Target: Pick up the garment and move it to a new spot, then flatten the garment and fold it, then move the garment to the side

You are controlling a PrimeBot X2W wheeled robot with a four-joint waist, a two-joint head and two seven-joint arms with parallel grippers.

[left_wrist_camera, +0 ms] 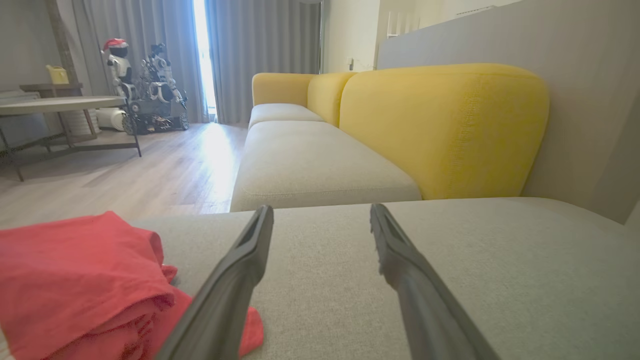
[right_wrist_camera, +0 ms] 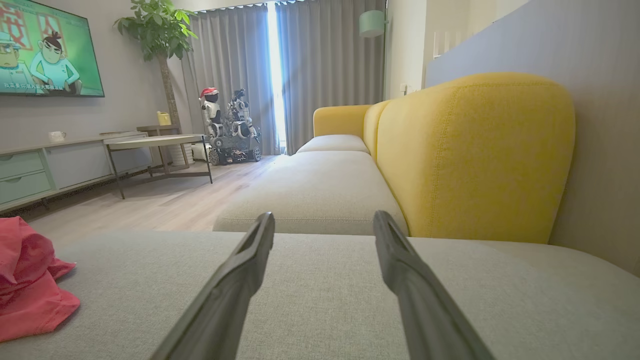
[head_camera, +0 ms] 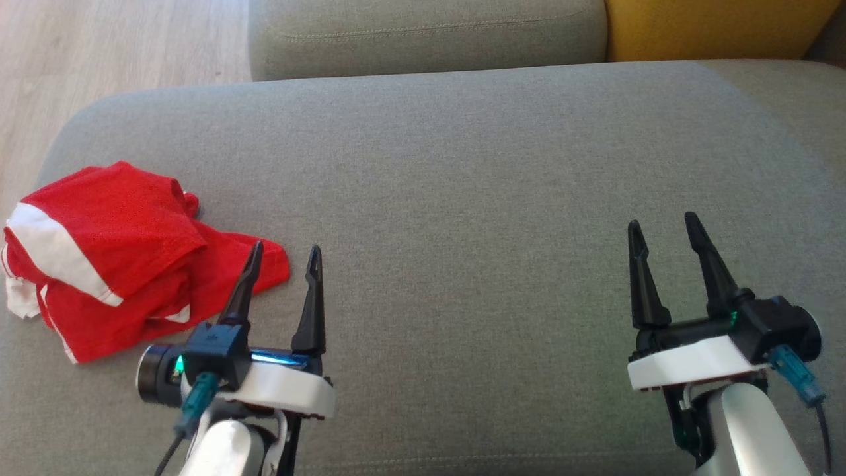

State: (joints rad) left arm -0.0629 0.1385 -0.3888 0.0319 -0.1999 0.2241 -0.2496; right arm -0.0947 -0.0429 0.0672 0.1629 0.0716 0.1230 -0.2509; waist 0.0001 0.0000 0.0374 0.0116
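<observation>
At the near edge of the grey sofa seat (head_camera: 462, 185), the left pincer (head_camera: 286, 248) and right pincer (head_camera: 662, 220) both stand spread wide, grasping nothing. Just beside the left one, the red garment (head_camera: 112, 251) lies bunched at the seat's left end (white stripes, no legible logo), so lifting, flattening and folding all seem still ahead. Far off, the television (right_wrist_camera: 45, 50) shows red characters, cropped and unreadable.
</observation>
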